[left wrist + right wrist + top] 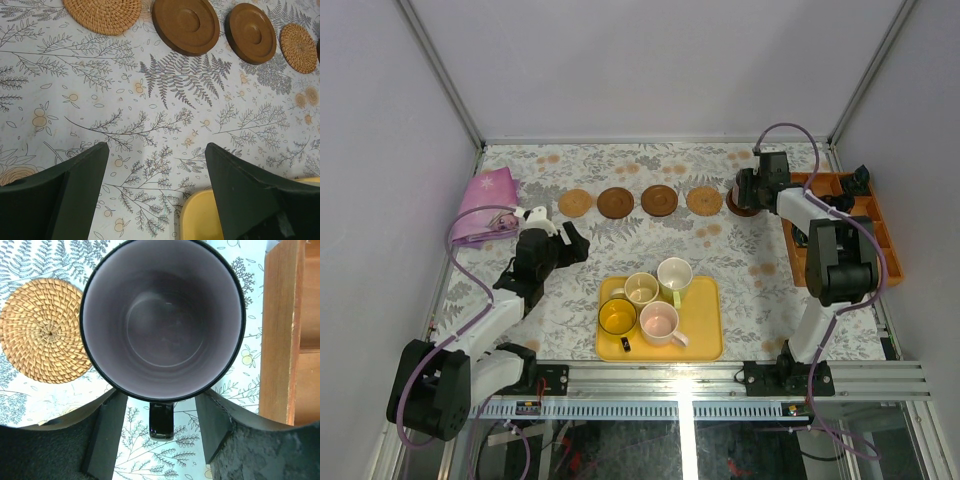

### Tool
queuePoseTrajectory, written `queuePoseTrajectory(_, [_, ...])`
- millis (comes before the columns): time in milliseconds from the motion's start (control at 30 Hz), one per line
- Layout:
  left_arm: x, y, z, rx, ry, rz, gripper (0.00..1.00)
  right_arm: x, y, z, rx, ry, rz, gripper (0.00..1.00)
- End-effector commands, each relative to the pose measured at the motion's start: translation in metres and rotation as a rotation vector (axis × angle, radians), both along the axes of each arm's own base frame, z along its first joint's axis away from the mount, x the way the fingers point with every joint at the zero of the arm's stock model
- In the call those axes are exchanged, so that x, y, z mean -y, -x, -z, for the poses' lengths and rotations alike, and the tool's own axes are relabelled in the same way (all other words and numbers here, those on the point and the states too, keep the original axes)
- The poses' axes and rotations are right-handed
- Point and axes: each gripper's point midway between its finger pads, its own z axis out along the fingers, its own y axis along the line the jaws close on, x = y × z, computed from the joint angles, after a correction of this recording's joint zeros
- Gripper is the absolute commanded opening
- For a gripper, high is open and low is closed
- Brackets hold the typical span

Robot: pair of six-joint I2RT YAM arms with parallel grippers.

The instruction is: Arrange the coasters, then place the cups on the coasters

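On the yellow tray (pixel 708 340): cream cup (pixel 640 288), pale green cup (pixel 674 272), yellow cup (pixel 617 316), pink cup (pixel 658 321), all upright.
Purple-grey cup (pixel 162 320): upright, empty, between tan coaster (pixel 42 330) and orange box (pixel 287 330).
Right hand (pixel 160 407): open, fingers (pixel 107 430) flanking the cup's handle, clear of it.
Left hand (pixel 156 150): open, empty, over the table (pixel 60 100).
Orange box: black objects (pixel 860 178) in its far corner.

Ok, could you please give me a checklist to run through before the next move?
1. Right gripper clear of the handle of the purple-grey cup: ok, fingers stand apart from it.
2. Cup centred on its dark coaster: cannot tell, mostly hidden.
3. Left gripper open and empty: ok.
4. Four other coasters bare, in a row: ok.
5. Four cups upright on the yellow tray: ok.
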Motion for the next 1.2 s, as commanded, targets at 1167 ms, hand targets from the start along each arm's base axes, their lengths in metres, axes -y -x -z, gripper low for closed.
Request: queuePoseTrajectory(1167, [0.007,-0.009,-0.011,0.035,0.039,0.004,0.79,-0.167,0.263,-0.082,0.139,-0.346,-0.312,0.89])
